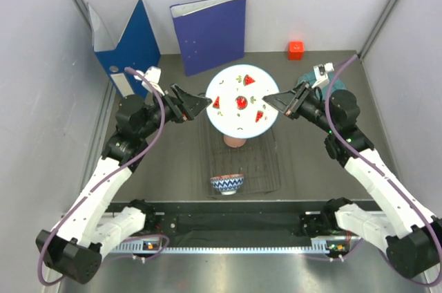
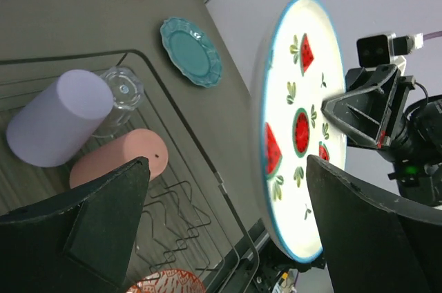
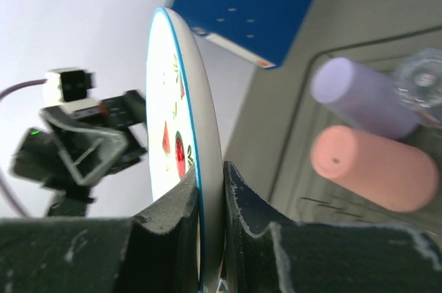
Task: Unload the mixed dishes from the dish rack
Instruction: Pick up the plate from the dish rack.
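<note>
table (image 1: pixel 159 168): dark, walled on three sides, blue binders (image 1: pixel 207 34) standing at the far edge.
dish rack (image 1: pixel 275 168): centre of the table, long axis running away from me, between my two arms.
white plate with red wedge marks (image 1: pixel 242 99): lifted over the rack's far half, face up, roughly level. my right gripper (image 3: pixel 210 189) is clamped on its right rim, one finger on each face. my left gripper (image 1: pixel 200 104) is spread apart at the opposite rim; cannot tell if it touches.
teal scalloped plate (image 2: pixel 191 51): already out, flat on the table just right of the rack, under my right arm.
lavender cup (image 2: pixel 59 119), pink cup (image 2: pixel 117 162), clear glass tumbler (image 2: pixel 121 89): in the rack below the plate.
bowl (image 1: pixel 226 183): rack's near end.
judgement: bare table shows left of the rack; the right side is tighter beside the teal plate, so the plate must travel level over the rack's side.
</note>
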Robot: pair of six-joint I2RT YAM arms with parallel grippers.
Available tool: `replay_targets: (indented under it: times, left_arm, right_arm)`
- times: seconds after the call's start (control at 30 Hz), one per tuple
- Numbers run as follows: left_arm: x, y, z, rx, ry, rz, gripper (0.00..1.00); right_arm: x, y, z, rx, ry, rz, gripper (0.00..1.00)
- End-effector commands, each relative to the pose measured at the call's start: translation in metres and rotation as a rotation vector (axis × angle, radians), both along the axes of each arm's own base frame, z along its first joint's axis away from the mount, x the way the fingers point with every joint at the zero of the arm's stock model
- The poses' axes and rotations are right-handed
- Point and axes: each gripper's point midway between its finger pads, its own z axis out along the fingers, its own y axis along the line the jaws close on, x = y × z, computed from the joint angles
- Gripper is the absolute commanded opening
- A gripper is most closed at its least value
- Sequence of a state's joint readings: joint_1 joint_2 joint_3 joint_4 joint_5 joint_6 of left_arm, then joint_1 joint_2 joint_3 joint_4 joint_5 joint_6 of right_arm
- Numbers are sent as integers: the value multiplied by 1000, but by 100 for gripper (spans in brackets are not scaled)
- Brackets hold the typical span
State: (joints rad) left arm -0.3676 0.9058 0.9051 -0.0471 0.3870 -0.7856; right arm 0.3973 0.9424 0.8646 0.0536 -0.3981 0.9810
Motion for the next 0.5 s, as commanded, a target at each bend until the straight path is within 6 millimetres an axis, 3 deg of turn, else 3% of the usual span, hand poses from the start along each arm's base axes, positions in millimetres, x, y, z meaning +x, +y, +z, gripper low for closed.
replay_targets:
  times: [0.0,0.2,0.3,0.47]
  left_arm:
    - [-4,-13,25,-50,-116,-88,99]
    - [-1,-20,25,-65,-121,-123,96]
    - [1,-22,25,-69,-126,-136,88]
    - [0,-27,23,-81,-113,-168,64]
  right_arm:
    - [-37,9,105,240,-331,182,0]
    - [-21,19,89,218,-298,203,0]
    - [-17,24,82,210,-281,217,0]
    - [-13,35,70,189,-251,251,0]
